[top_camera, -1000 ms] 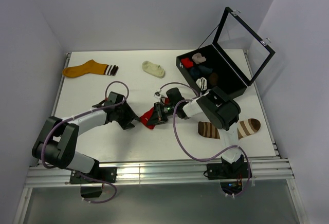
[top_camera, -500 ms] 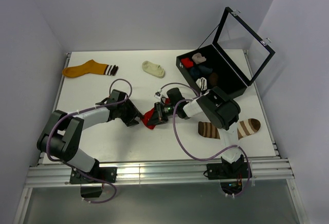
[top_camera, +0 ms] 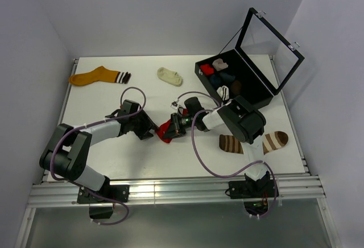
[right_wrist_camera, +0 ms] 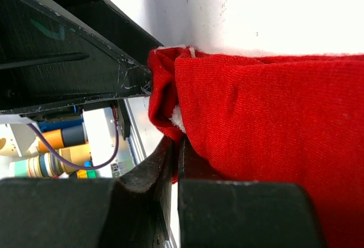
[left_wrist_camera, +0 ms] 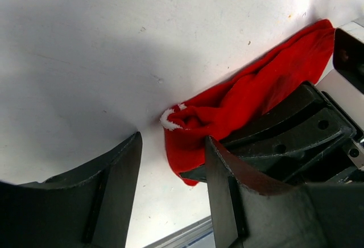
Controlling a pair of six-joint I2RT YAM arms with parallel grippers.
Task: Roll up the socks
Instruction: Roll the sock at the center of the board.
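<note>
White tabletop (top_camera: 91,103) under pale walls, and near its middle lay the red sock (top_camera: 165,128), bunched between the two arms. I saw the right gripper (top_camera: 177,123) pressed together on the sock's fabric. The left gripper (top_camera: 149,129) stood spread, its fingers (left_wrist_camera: 114,191) either side of the loose end, pinching nothing. To my eye the risk sat there: if those jaws closed too shallow they would catch only the tip, and the roll would slacken. Both grippers were nearly touching, so a careless turn could knock them together.
</note>
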